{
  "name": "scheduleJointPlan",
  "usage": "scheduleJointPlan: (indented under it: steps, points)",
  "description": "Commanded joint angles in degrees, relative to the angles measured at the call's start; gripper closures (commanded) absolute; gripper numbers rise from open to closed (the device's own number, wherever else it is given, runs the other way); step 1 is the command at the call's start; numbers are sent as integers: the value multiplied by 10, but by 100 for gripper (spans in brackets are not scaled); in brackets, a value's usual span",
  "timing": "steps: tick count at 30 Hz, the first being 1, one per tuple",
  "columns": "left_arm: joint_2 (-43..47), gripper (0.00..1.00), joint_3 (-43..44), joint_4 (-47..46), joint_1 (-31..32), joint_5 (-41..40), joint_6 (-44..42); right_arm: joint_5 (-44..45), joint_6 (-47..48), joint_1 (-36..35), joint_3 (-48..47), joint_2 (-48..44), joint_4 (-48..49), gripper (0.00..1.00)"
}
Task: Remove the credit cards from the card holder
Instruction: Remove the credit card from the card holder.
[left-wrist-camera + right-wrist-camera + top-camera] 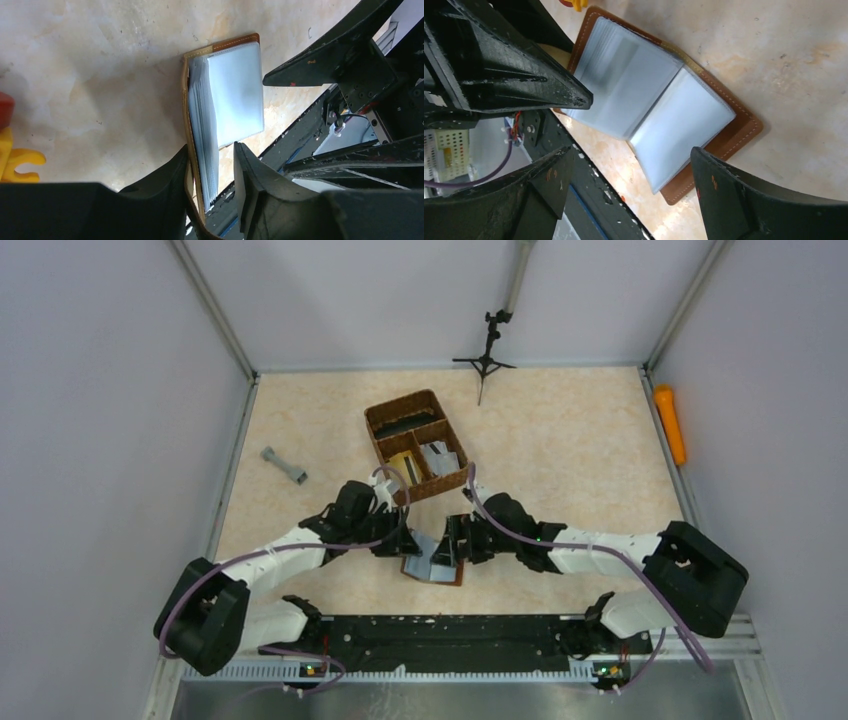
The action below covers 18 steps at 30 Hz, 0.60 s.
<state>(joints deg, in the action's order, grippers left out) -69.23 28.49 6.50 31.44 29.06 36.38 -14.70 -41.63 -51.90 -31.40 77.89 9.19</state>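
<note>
Both tools are down at the brown card holder (744,127), which lies open on the tabletop (560,440) near the front edge. Left tool (211,150) has its fingers apart, straddling the holder's left side, one finger right against the leather. Right tool (633,150) is spread wide over the other half, not gripping anything. Translucent plastic sleeves sit inside the holder.

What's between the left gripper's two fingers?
One side of the open card holder sits there, inside the left gripper. The left wrist view shows it.
</note>
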Motion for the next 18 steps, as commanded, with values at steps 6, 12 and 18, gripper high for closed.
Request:
scheduleJointPlan:
  steps: [6,12,18]
  points:
    - [31,65,-26,-35,2,5,30,10,-69,-32,23,5,176,17]
    - [55,71,-38,-50,2,4,51,23,-72,-41,14,25,174,25]
    - [54,74,-42,-59,2,8,56,47,-63,-48,10,14,147,17]
